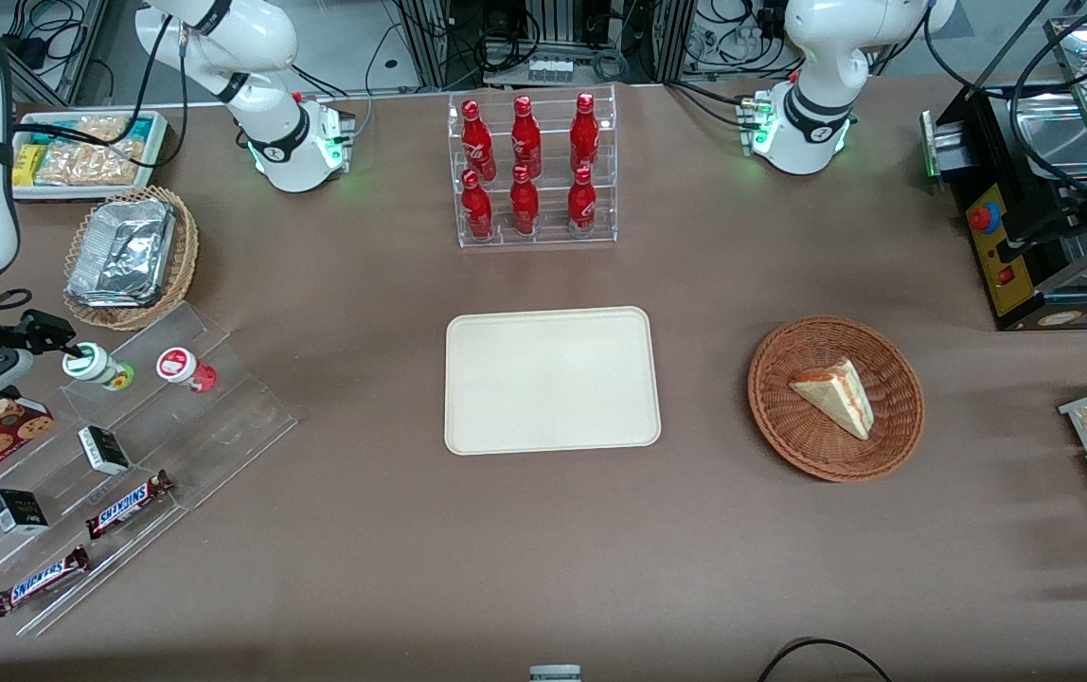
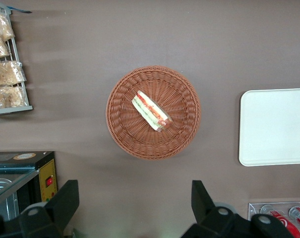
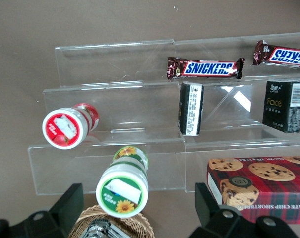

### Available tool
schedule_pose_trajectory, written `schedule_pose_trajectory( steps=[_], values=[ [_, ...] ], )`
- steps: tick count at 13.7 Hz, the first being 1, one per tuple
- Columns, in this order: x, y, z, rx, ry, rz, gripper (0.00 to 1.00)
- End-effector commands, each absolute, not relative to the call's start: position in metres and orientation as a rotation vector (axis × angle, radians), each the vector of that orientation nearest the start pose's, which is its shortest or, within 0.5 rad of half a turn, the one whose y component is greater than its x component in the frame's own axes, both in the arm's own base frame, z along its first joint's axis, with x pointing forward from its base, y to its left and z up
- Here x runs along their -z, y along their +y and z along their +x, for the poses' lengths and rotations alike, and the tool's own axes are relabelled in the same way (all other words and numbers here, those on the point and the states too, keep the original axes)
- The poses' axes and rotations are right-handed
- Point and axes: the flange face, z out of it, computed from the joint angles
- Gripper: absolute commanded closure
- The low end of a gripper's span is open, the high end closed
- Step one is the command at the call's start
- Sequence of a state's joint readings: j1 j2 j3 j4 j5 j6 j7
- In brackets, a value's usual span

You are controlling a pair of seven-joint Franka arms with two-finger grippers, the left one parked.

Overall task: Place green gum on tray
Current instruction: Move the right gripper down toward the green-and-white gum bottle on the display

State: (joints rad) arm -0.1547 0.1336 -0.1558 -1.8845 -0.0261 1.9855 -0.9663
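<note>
Between the two black fingers (image 3: 65,206) of the gripper (image 3: 135,210) stands the green gum (image 3: 123,186), on the top step of the clear stepped stand (image 3: 140,163). The fingers are spread wide and do not touch the bottle on either side, so nothing is grasped. In the front view the gripper (image 1: 70,352) hangs at the working arm's end of the table, just at the green gum (image 1: 97,366). The red gum bottle (image 1: 184,367) stands beside it on the next step down. The cream tray (image 1: 551,379) lies well apart, in the middle of the table, with nothing on it.
</note>
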Motion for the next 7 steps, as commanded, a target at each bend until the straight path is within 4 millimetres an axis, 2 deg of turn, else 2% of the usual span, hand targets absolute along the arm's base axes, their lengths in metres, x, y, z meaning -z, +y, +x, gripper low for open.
schedule_pose_trajectory(
  steps=[1,7],
  values=[
    [-0.425,-0.180,0.553,-0.074,-1.053,-2.984,0.00],
    [-0.398,-0.189,0.529,-0.044,-1.041,-2.994,0.00]
  ],
)
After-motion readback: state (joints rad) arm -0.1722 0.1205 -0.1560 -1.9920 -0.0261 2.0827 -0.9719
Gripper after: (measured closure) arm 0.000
